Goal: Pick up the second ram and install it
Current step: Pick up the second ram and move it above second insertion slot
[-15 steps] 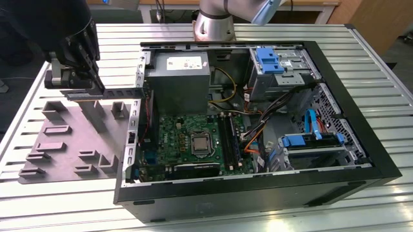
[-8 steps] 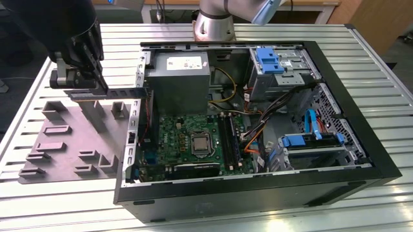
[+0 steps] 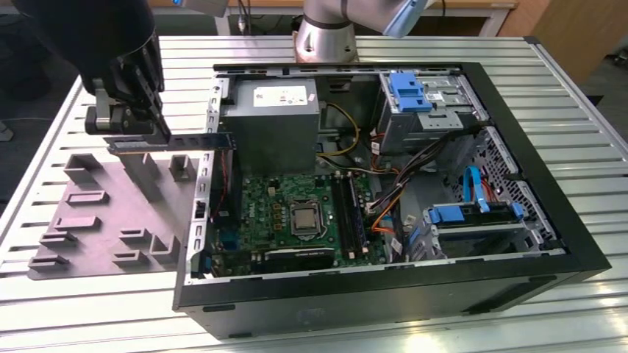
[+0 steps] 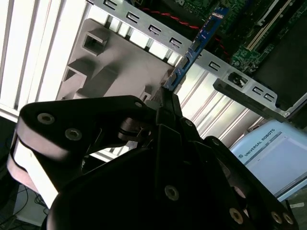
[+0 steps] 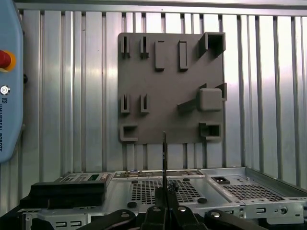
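Gripper point(image 3: 132, 136) clamped on the ram point(image 3: 196, 138), held level just outside the case point(image 3: 393, 290), blue tip over its rim. Risk: the tip catches the rim, twisting the ram askew in the grip

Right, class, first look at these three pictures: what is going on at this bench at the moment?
A robot arm is working beside an open computer case. Its gripper is shut on the second ram, holding the stick level above the grey tray on the exterior view's left. The stick's free end points toward the case and reaches about as far as its side wall. It is not yet seated in the black slots on the motherboard.
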`<state>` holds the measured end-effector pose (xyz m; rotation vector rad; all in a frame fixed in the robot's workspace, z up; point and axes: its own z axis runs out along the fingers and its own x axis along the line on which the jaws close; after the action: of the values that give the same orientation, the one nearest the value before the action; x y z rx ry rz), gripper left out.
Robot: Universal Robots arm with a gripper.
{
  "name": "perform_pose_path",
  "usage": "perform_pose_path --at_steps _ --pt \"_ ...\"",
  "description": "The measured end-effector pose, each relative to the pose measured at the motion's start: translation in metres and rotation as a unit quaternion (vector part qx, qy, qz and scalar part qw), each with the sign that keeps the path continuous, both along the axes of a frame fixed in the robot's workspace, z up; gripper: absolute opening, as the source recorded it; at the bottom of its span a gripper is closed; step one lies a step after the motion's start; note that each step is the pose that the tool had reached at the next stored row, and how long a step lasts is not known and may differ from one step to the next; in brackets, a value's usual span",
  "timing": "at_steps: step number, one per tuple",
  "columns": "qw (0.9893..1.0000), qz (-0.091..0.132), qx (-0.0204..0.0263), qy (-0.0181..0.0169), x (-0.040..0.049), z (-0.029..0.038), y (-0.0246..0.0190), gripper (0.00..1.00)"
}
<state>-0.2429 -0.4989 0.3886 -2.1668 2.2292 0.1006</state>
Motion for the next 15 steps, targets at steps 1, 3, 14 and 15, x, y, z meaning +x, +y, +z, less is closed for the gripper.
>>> perform_pose_path --at_steps 1,3,14,15 --pt "1.0000 0.000 0.0000 0.0000 0.0008 0.0000 0.0000 0.12" --pt "1.0000 0.000 0.0000 0.0000 0.0023 0.0000 0.0000 0.12" --pt "1.0000 0.000 0.0000 0.0000 0.0104 0.0000 0.0000 0.12" --pt "1.0000 0.000 0.0000 0.0000 0.0110 0.0000 0.0000 0.12"
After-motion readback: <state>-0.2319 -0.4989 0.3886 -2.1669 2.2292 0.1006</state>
